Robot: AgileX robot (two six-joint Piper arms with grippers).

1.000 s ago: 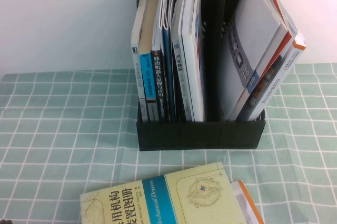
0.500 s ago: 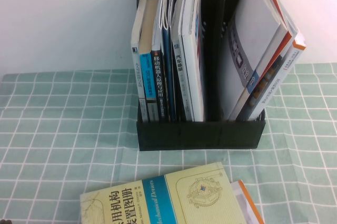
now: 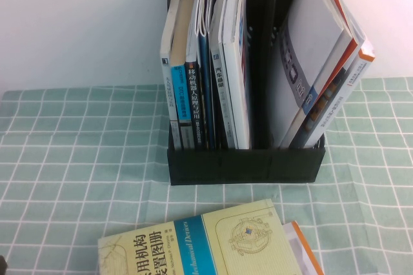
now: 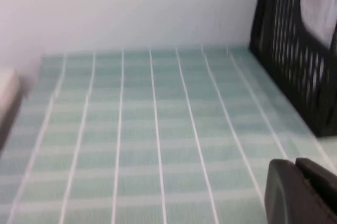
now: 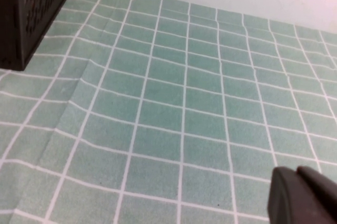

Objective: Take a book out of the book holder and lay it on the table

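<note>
At the near edge of the table (image 3: 71, 178), a pale yellow book (image 3: 193, 246) with a blue band lies flat, cut off by the frame; from under its right side projects a white corner with an orange border (image 3: 303, 249), apparently another book, mostly hidden and also cut off. Only a dark tip of the left gripper shows in the high view, at the bottom left corner. Left gripper (image 4: 303, 192): only a dark part appears in the corner of its wrist view, above bare cloth to the left of the book holder (image 3: 245, 162); its fingers are closed. Right gripper (image 5: 303, 195): likewise a dark part over bare cloth to the right of the holder, fingers closed, holding nothing visible. Neither gripper is near the orange-bordered corner. Farther back, the black holder stands upright at the table's middle. Its left slots carry upright volumes with blue and white spines (image 3: 193, 94); its right slot holds a grey-covered magazine (image 3: 310, 55) and others leaning rightward. Beyond rises a white wall (image 3: 77, 23).
</note>
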